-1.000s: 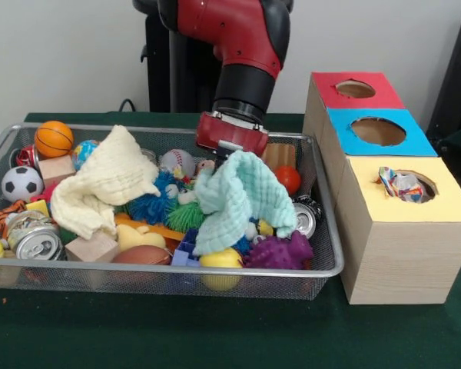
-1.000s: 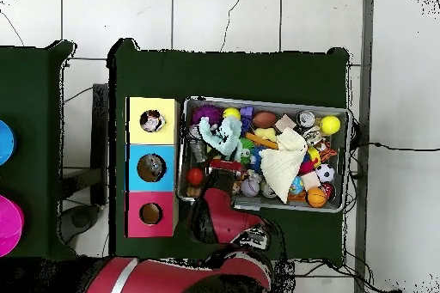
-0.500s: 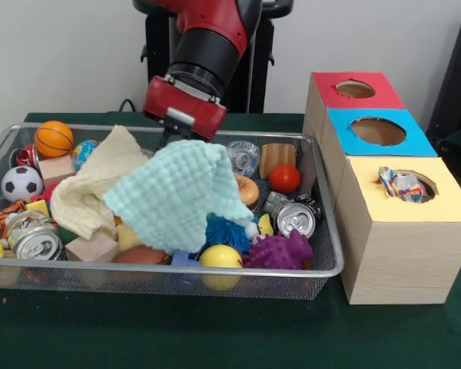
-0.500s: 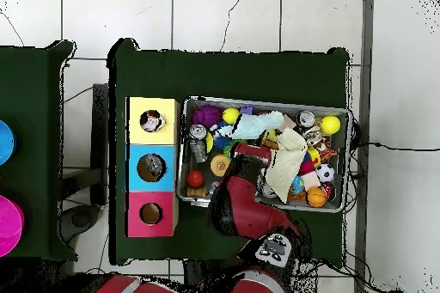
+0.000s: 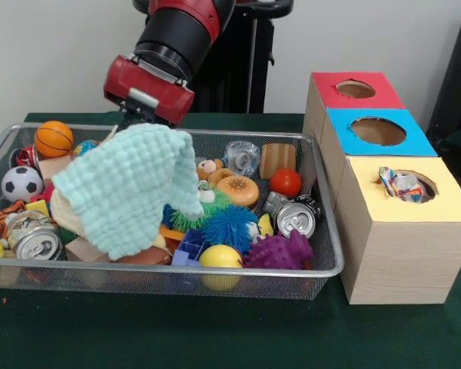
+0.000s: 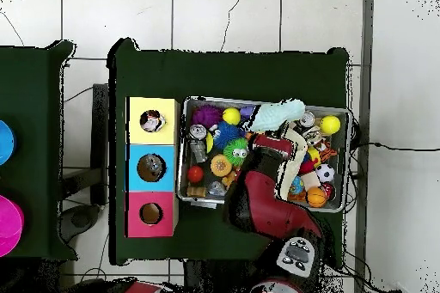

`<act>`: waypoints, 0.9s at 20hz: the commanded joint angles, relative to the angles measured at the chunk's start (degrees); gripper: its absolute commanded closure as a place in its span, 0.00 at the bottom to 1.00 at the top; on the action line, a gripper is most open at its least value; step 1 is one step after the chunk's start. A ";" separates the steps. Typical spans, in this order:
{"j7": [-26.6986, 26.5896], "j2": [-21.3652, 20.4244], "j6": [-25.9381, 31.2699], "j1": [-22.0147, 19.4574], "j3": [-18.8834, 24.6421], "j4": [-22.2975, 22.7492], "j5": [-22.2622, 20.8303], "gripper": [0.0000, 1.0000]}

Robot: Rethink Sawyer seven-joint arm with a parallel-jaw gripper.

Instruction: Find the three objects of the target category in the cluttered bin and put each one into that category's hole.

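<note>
The jaws [image 5: 142, 123] hold the mint washcloth [image 5: 131, 188] by its top edge. It hangs over the wire bin's [image 5: 323, 231] left half, leaving the toys on the right uncovered.

I count one wire bin [image 5: 326, 254] and three holed boxes: red [image 5: 334, 100], blue [image 5: 415, 143], yellow [image 5: 403, 238]. One mint cloth [image 5: 131, 188] hangs below my hand; cans show on the right and on the left.

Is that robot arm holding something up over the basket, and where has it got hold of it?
Yes: the gripper holds the mint-green cloth by its top edge, so the rest hangs down over the wire bin. The fingers themselves are hidden.
</note>
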 commanded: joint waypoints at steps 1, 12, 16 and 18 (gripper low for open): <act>3.83 -3.64 14.15 -1.34 0.99 -2.74 -2.65 1.00; 2.86 -8.70 54.26 1.40 0.56 1.22 -0.88 1.00; 2.39 -9.24 66.37 2.85 -1.11 0.54 -2.48 1.00; 1.72 -9.48 69.98 1.39 1.81 1.38 -2.86 1.00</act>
